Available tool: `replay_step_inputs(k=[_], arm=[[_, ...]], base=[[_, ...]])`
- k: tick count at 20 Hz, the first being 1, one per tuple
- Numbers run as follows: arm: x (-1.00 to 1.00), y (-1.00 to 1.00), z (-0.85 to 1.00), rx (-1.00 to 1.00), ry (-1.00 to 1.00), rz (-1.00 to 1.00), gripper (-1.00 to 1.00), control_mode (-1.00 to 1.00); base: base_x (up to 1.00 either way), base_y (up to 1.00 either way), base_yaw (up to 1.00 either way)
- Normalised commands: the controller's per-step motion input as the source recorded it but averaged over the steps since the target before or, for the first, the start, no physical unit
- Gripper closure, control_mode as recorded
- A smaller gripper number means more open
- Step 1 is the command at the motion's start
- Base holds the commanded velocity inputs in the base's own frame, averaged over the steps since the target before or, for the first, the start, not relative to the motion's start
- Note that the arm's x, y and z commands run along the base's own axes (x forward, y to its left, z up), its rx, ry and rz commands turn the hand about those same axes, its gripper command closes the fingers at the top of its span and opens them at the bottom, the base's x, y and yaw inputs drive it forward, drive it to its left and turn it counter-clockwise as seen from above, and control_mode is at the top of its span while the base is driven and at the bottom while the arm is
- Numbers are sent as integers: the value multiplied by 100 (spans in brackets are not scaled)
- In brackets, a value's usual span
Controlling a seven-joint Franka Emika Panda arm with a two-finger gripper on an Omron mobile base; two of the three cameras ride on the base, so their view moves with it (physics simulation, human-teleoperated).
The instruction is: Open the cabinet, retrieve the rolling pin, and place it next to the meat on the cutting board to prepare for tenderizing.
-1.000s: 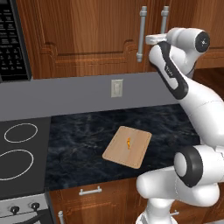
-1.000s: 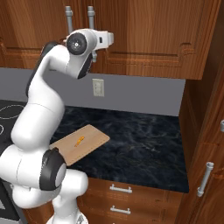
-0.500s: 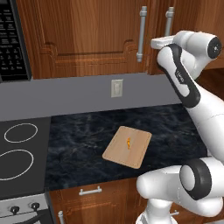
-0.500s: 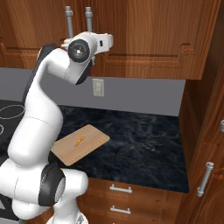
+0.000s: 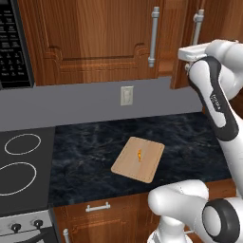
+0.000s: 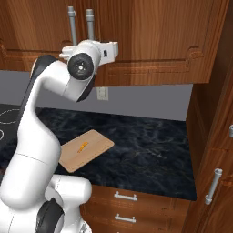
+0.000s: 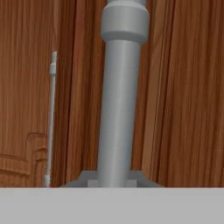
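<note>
My gripper (image 5: 193, 50) is shut on the tall silver bar handle (image 5: 197, 26) of the cabinet (image 5: 184, 42), whose door stands slightly ajar. In the hand view the handle (image 7: 119, 105) runs straight up from between my fingertips (image 7: 89, 178). In the right base view my hand covers the gripper (image 6: 89, 46) at the lower part of the handle (image 6: 89, 22). The cutting board (image 5: 151, 167) lies flat on the dark counter with the small orange meat (image 5: 139, 154) on it; both also appear in the right base view, board (image 6: 98, 148) and meat (image 6: 83, 145). The rolling pin is hidden.
The neighbouring wall cabinet door has its own bar handle (image 5: 153, 35). A stove top (image 5: 19, 163) and a microwave (image 5: 12, 42) are at the left. A wall outlet (image 5: 126, 95) sits above the counter. A tall cabinet (image 6: 214, 136) stands at the counter's right end.
My hand has drawn back with the handle, and the cabinet door has swung a little out from the cabinet front. Board and meat have not moved.
</note>
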Motion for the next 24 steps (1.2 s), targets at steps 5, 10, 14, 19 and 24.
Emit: replay_step_inputs(k=[5, 10, 14, 19, 24], arm=[[-71, -39, 0, 0, 0, 5, 100, -100], [-72, -46, 0, 0, 0, 7, 100, -100], [-75, -51, 0, 0, 0, 7, 100, -100], [-82, -53, 0, 0, -3, 7, 100, -100], [-61, -40, 0, 0, 0, 4, -100, -100]], base=[[0, 0, 0], [0, 0, 0], [0, 0, 0], [0, 0, 0], [0, 0, 0]])
